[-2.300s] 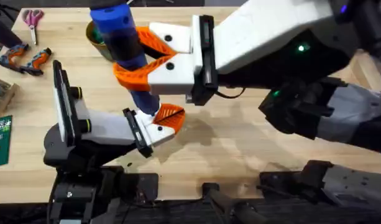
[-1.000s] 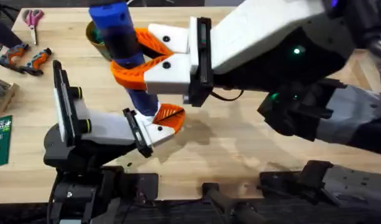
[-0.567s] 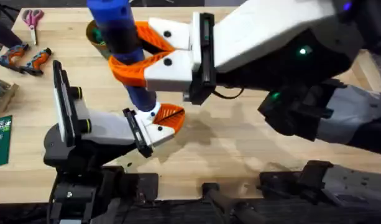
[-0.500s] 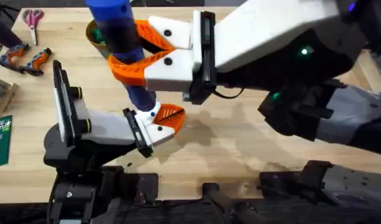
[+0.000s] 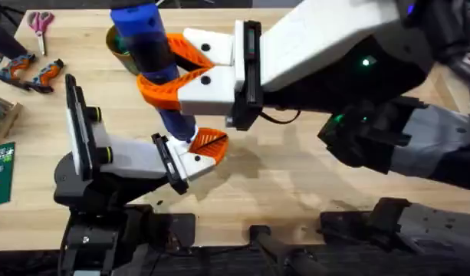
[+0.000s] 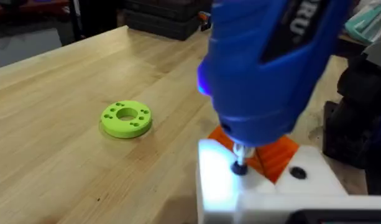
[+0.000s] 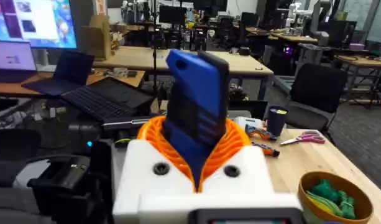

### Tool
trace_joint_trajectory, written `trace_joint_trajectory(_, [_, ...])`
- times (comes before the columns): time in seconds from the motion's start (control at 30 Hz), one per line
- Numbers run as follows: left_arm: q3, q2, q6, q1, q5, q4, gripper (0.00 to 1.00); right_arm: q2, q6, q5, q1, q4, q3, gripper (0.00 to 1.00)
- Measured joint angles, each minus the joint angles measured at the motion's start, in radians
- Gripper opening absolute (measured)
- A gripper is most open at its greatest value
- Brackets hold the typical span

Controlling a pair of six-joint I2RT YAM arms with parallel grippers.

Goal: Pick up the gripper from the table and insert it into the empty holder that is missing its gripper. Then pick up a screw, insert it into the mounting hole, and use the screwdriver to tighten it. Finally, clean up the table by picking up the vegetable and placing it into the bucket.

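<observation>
You saw a blue screwdriver (image 5: 152,57) clamped between orange ribbed pads (image 5: 167,90) on white finger mounts. The holder (image 6: 240,186) was white, its gripper (image 6: 278,155) orange. The bucket (image 7: 335,197) was olive with a yellowish rim, and the disc (image 6: 126,118) on the pale wood table (image 5: 296,176) was lime green.

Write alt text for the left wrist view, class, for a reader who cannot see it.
A blue screwdriver stands upright, its metal tip on a screw in a white holder with an orange gripper seated in it. A lime-green disc lies apart on the wooden table.
</observation>
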Motion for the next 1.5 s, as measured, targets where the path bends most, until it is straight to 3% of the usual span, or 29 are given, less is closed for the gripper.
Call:
trace_joint_trajectory(0.97, [0.0, 0.0, 0.0, 0.0, 0.0, 0.0, 0.004, 0.0, -0.015, 0.0, 0.0, -0.016, 0.0, 0.028])
trace_joint_trajectory(1.23, [0.0, 0.0, 0.0, 0.0, 0.0, 0.0, 0.004, 0.0, -0.015, -0.001, -0.006, 0.128, 0.013, 0.028])
trace_joint_trajectory(1.37, [0.0, 0.0, 0.0, 0.0, 0.0, 0.0, 0.004, 0.0, -0.031, -0.012, -0.046, 0.12, 0.059, 0.028])
trace_joint_trajectory(1.5, [0.0, 0.0, 0.0, 0.0, 0.0, 0.0, 0.004, 0.0, -0.123, -0.074, -0.097, -0.002, 0.107, 0.028])
